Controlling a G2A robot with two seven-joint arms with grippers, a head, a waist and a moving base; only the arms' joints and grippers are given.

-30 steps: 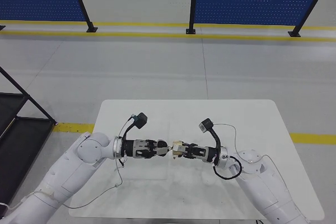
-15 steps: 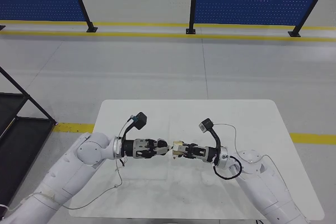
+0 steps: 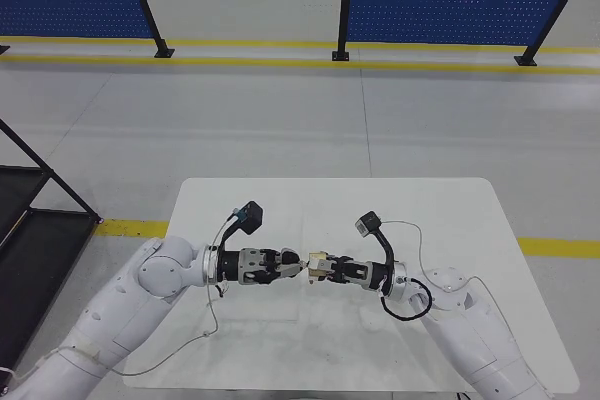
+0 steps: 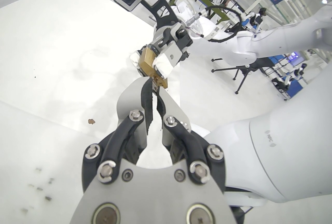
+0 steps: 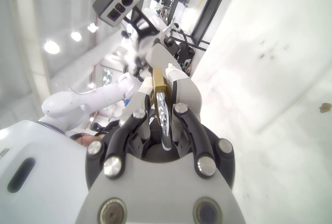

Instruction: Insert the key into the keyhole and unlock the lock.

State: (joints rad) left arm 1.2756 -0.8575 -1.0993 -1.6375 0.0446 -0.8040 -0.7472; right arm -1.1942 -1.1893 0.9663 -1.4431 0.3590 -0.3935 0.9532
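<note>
Both arms grip: your left gripper (image 3: 292,265) pinches the key (image 4: 155,84), shaft pointing right at the lock (image 4: 148,62) clamped in your right gripper (image 3: 325,268).

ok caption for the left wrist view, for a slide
Left gripper pinches the key at the base of the brass lock, which the right gripper holds above the white table.

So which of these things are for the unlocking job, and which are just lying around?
For the job: padlock, held in the right tool; key, pinched in the left tool, its tip at the padlock.
Just lying about: brown crumb on the table; black rack beside the table; blue barriers behind.
</note>
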